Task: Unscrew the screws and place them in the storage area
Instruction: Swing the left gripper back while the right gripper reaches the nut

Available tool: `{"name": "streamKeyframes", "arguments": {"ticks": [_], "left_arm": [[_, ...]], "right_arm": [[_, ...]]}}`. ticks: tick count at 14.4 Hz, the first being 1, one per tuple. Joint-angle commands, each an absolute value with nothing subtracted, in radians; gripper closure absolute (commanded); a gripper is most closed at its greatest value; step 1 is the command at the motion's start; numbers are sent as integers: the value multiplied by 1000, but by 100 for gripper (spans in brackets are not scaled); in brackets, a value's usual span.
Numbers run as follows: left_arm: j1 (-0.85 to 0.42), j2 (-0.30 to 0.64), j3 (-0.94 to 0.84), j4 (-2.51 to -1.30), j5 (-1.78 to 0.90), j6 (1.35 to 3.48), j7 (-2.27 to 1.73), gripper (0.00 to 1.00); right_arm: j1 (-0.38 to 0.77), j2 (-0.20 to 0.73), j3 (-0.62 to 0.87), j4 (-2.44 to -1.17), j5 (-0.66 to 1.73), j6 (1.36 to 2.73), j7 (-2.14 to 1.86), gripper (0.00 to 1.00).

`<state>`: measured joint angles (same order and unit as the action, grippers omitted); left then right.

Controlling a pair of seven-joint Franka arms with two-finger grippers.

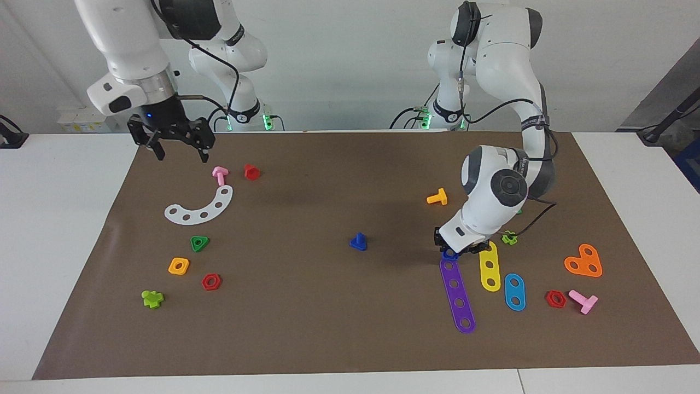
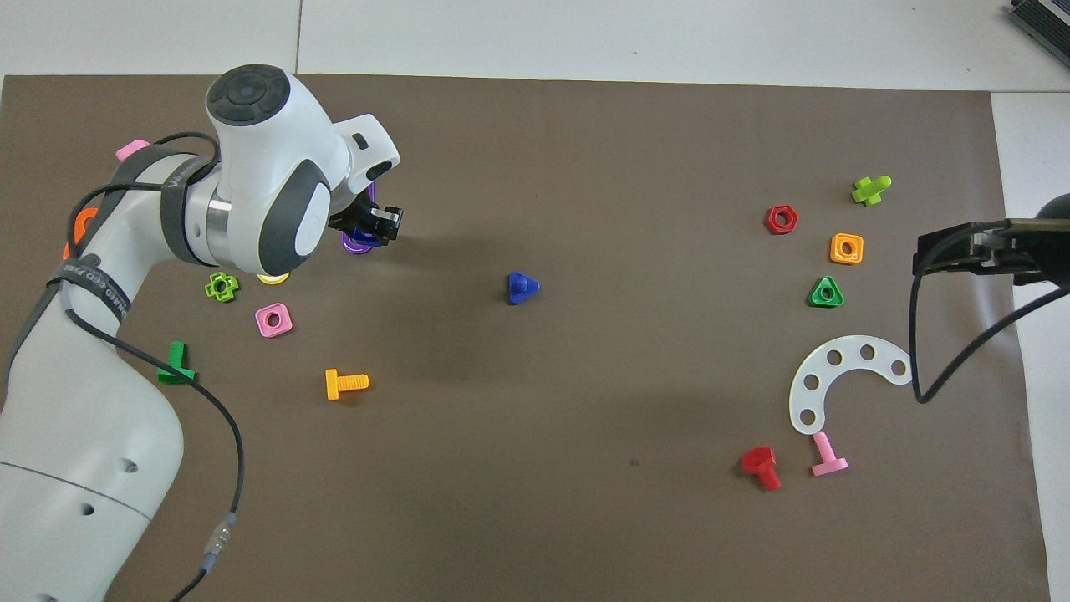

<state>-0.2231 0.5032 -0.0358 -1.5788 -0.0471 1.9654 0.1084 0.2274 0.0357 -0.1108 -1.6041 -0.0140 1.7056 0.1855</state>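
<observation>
Blue screw (image 1: 358, 241) alone mid-mat | purple strip (image 1: 458, 296) under left end effector (image 1: 462, 253)

A: Arms look like? 
B: Both glossy white shells, dark grey joint caps. Black two-finger grippers: left gripper (image 1: 462, 250), right gripper (image 1: 178, 143).
A: Cabling?
B: Black cables run outside the links; grey strap on the left forearm. Silver ring above the right gripper, green lights at the bases.

A dark-blue bolt (image 1: 358, 241) is seen on the plain brown mat (image 1: 339, 328). The curved strip (image 1: 201, 208) is white, the heart (image 1: 584, 261) orange.
</observation>
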Motion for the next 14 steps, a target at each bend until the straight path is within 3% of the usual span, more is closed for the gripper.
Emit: {"name": "streamKeyframes", "arguments": {"ticks": [1, 3, 4, 6, 8, 11, 14], "left_arm": [[-201, 393, -40, -1738, -66, 1980, 185, 79], [-201, 365, -40, -1796, -66, 2011, 193, 78], [-199, 359, -40, -1813, -66, 2031, 195, 70], [-201, 354, -37, -1818, -66, 2043, 212, 28], [-192, 344, -34, -1809, -66, 2046, 216, 4], [-154, 305, -34, -1796, -66, 2039, 216, 0], [-100, 220, -34, -1793, -66, 2004, 215, 0]], "right_arm": [[311, 147, -101, -1583, 44, 1830, 294, 0], [408, 248, -100, -1560, 48, 1935, 421, 0], [457, 296, -100, -1559, 45, 1995, 505, 0], [527, 363, -100, -1557, 44, 2086, 598, 0], [580, 414, -100, -1559, 48, 2166, 647, 0], [626, 486, -100, -1568, 34, 2239, 653, 1], [658, 551, -101, -1575, 31, 2308, 637, 15]]}}
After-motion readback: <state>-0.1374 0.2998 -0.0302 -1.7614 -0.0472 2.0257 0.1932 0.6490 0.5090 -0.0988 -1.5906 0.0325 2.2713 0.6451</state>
